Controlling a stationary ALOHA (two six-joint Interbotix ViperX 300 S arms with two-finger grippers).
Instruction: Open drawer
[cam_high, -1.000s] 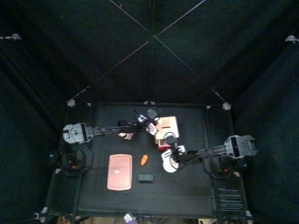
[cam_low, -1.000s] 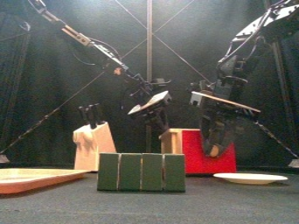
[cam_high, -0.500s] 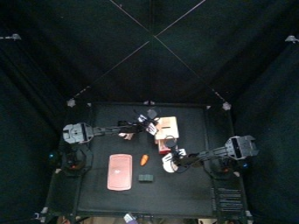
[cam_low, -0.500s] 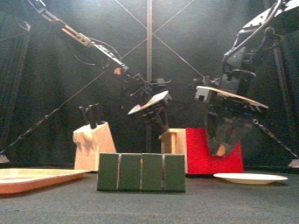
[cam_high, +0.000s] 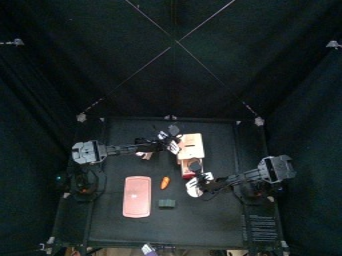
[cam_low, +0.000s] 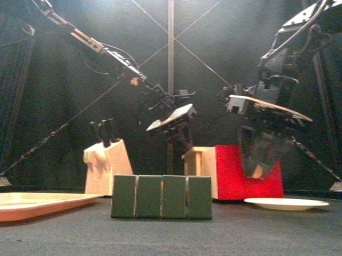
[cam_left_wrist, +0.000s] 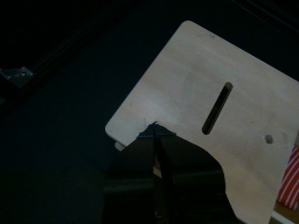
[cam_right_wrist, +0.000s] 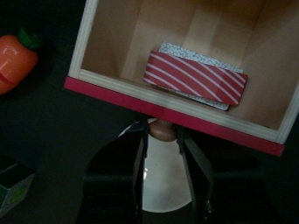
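Observation:
The drawer (cam_right_wrist: 112, 52) is pulled out of its tan unit (cam_high: 191, 142), its wooden inside bare to the right wrist view. A red-and-white striped block (cam_right_wrist: 197, 73) lies inside it. My right gripper (cam_right_wrist: 163, 131) is shut on the pale knob in the middle of the red drawer front (cam_right_wrist: 100, 91). In the front view that red front (cam_low: 235, 172) stands to the right of the tan unit (cam_low: 201, 160). My left gripper (cam_left_wrist: 158, 147) rests on top of the unit's slotted wooden panel (cam_left_wrist: 222, 96), at the unit's far-left side (cam_high: 174, 141).
A toy carrot (cam_right_wrist: 17, 59) lies left of the drawer, with a green block set (cam_low: 160, 197) near the table's front. A pink slab (cam_high: 135, 195) lies front left, a knife block (cam_low: 107, 166) stands left, and a white plate (cam_low: 285, 204) sits front right.
My right gripper has drawn back toward the table's front with the knob in it, and the red drawer front has slid further out. The left arm has stayed put.

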